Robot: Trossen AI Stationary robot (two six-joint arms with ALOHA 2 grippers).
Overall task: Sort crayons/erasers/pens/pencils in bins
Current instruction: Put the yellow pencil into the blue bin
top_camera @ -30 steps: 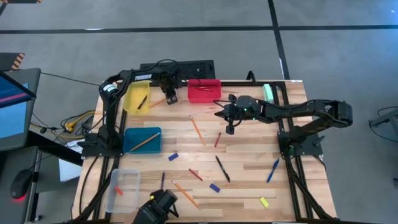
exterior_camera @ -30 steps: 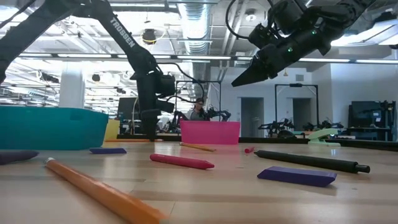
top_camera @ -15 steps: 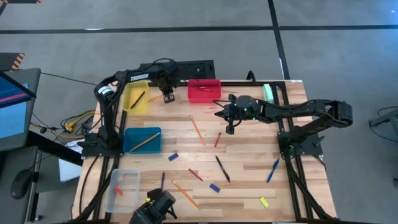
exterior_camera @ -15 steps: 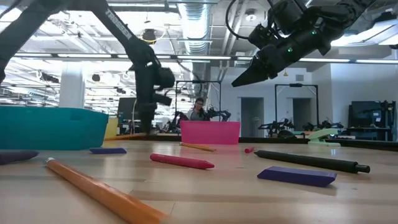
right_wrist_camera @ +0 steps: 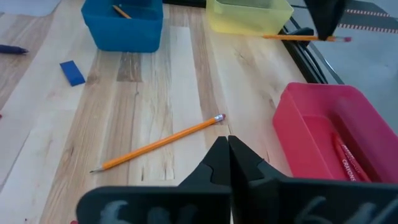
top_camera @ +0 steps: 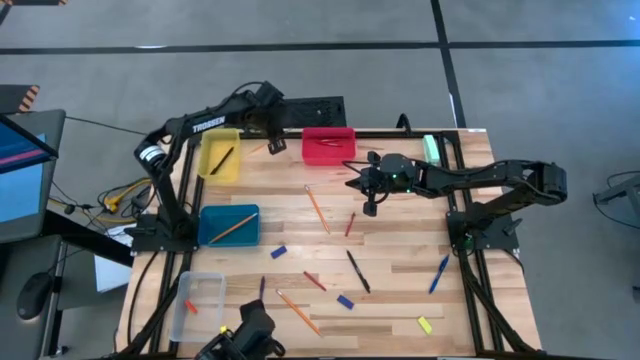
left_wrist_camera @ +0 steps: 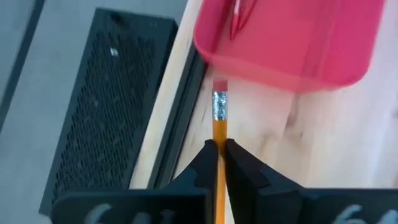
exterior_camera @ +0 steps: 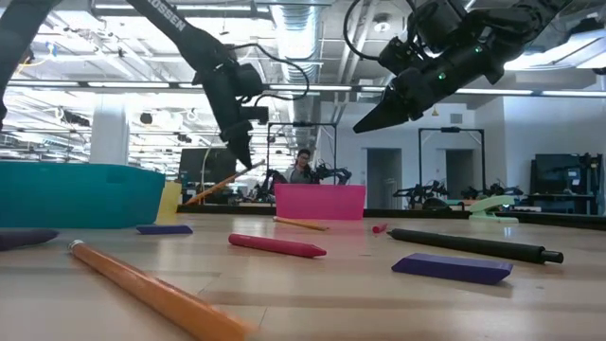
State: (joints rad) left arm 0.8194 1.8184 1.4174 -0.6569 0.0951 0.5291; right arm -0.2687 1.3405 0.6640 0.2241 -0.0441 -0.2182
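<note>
My left gripper point(top_camera: 274, 146) hangs above the far edge of the table between the yellow bin point(top_camera: 220, 157) and the red bin point(top_camera: 328, 146), shut on an orange pencil point(exterior_camera: 220, 185). My right gripper point(top_camera: 371, 207) is shut on nothing, in the air to the right of the red bin. The teal bin point(top_camera: 228, 224), with a pencil in it, and the clear bin point(top_camera: 197, 305) stand along the left side. A pencil point(top_camera: 317, 209), a crayon point(top_camera: 350, 224), a black pen point(top_camera: 357, 271) and a blue eraser point(top_camera: 278, 252) lie flat on the wood. My left gripper pinches the pencil's shaft point(left_wrist_camera: 219, 134) between its two fingers, just behind the metal ferrule at the eraser end. The fingers slant down from above and lie across the pencil. The pencil is lifted clear and tilted, its long pointed end point(exterior_camera: 189, 202) hanging lower toward the yellow bin.
More things lie on the near half: a blue pen point(top_camera: 439, 274), a crayon point(top_camera: 314, 281), a blue eraser point(top_camera: 345, 301), a yellow eraser point(top_camera: 424, 324), a pencil point(top_camera: 298, 311) and a purple pen point(top_camera: 262, 290). A black box point(top_camera: 300, 107) sits beyond the far edge.
My left gripper has risen and drawn toward the far edge with the pencil. The pencil, which lay on the table between the yellow and red bins, now hangs clear of it, eraser end high and point low.
</note>
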